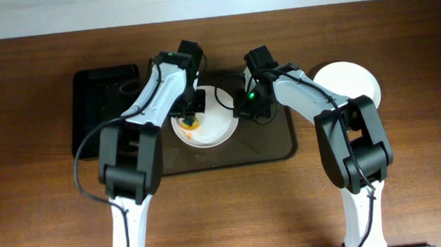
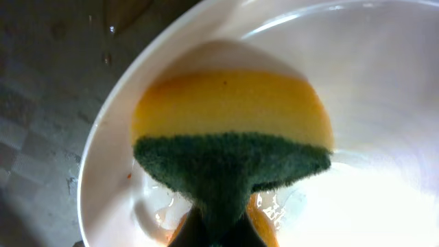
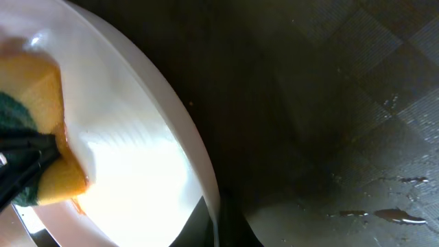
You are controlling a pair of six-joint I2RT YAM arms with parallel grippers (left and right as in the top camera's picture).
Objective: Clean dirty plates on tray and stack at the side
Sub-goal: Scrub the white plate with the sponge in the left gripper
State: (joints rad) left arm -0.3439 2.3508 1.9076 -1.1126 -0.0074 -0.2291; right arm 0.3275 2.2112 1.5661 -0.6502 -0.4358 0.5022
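While left pincer point(image 1: 192, 116) clamps yellow-green foam sponge point(image 2: 230, 116) on round white shallow plate point(image 1: 215, 130) inside dark brown rectangular tray point(image 1: 272, 142), right pincer point(image 1: 236, 108) pinches plate rim. Plate stiff, light, likely wet-slippery, chippable; grip rim.

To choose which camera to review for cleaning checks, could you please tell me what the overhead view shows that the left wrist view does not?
Only the overhead view shows the left arm and right arm, the black bin left of the tray, and a second plate on the table to the tray's right. The left wrist view shows up close the green scouring layer of the sponge and orange smears beneath it. Both show the yellow sponge pressed in the dirty plate on the tray.
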